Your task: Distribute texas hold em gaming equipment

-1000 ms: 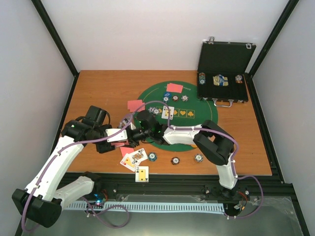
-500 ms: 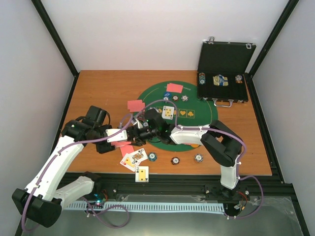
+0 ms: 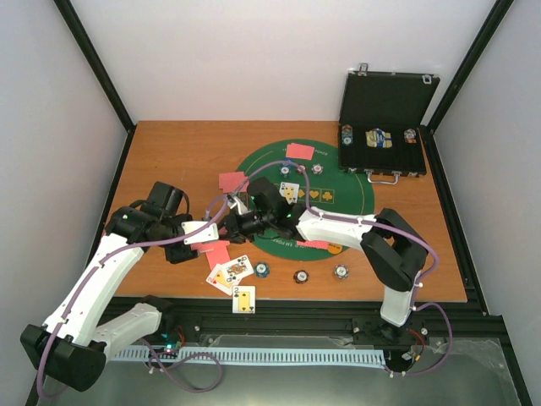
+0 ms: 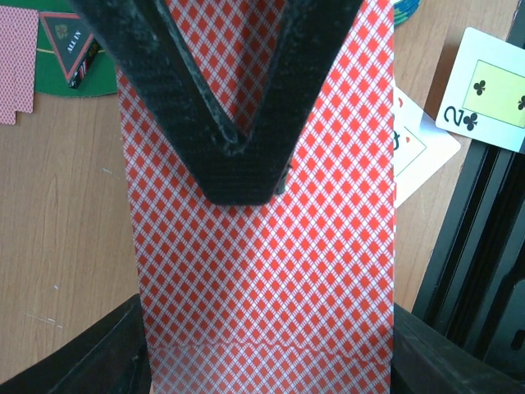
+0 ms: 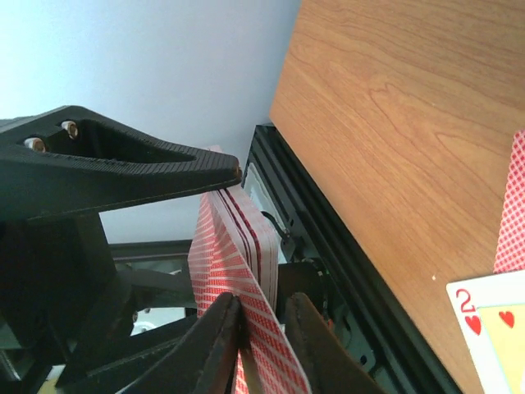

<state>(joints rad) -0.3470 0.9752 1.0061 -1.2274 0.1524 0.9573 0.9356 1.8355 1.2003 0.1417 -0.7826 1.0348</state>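
Over bare wood, left tool, right tool pinching deck

Case stands behind and right of the mat; chips lie before the mat.

In the upper right of the overhead view you have a black case lying open on the wooden table, its lid raised toward the back wall. Its silver handle sits on the lower side, just beside the round green mat at centre. A black rail runs below the table.
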